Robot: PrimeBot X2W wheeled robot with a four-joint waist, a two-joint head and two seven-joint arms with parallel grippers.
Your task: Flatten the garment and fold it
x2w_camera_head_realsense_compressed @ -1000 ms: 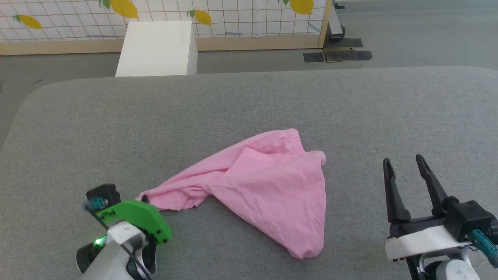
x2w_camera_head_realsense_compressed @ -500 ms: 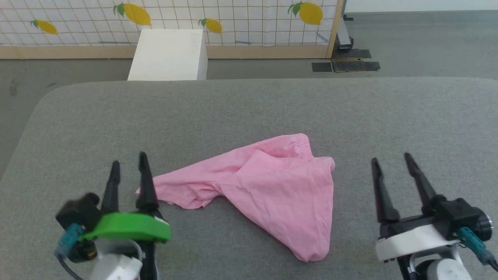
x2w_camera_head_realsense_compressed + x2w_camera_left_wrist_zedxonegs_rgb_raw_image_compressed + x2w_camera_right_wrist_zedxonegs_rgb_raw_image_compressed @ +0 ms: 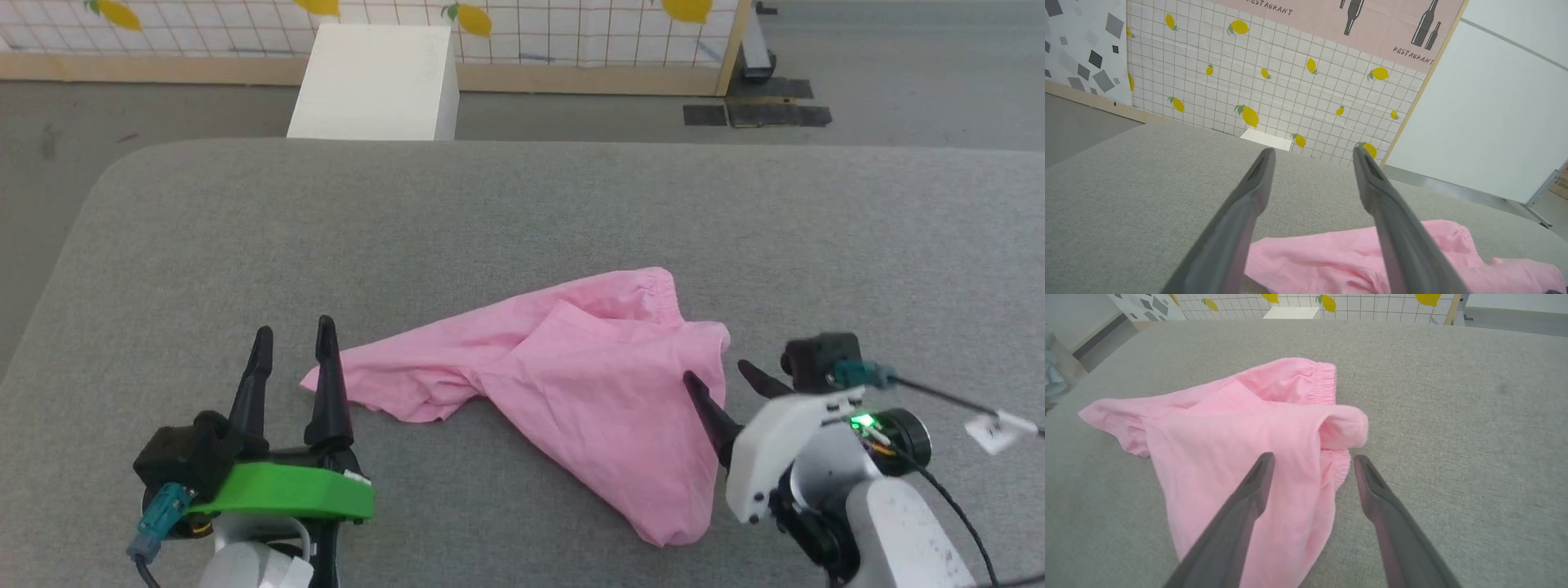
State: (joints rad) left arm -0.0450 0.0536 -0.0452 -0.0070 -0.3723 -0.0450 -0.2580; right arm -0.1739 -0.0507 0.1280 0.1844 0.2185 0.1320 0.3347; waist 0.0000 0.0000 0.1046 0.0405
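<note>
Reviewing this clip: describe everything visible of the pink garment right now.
The garment is a pair of light pink shorts of thin, soft-looking cloth, with a gathered elastic waistband at its far side. It is not flat: it is crumpled, with one layer folded over another and one end trailing to a wrinkled point beside the open left gripper. It lies on the grey padded surface. The open right gripper straddles its right edge, one finger over the cloth; contact cannot be told. Nothing grips it.

The shorts (image 3: 588, 384) are showing plain light pink, the worktop (image 3: 490, 212) speckled grey, the wall panel (image 3: 1290, 90) yellow lemons on a white grid.
</note>
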